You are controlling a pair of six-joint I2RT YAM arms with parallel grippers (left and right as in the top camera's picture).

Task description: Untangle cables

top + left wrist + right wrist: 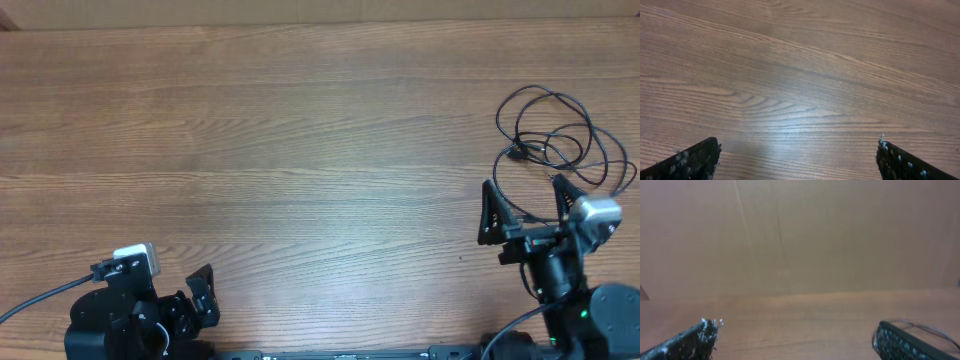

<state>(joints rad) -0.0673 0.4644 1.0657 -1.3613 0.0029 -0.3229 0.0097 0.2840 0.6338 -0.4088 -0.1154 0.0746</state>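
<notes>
The cables [556, 148] are seen from overhead as a loose tangle of thin black loops lying at the far right of the desk [300, 130], with a small plug at the tangle's left side. The right fingers [488, 212] are spread wide just at the near edge of the loops, and one strand is seen running down between them; whether it is touched cannot be told. The left fingers [205, 288] are placed at the near left corner of the desk, well apart from the cables, and are parted too. In the left wrist view wood grain is shown below, and the two finger tips are set at the lower corners of the frame, far from each other, with nothing held between them. In the right wrist view the fingers are likewise set wide at the lower corners, nothing being gripped. A thin black strand of the cables is glimpsed on the desk just beyond the finger at the frame's right, and a plain brown wall [800, 240] is seen behind the desk's far edge.
</notes>
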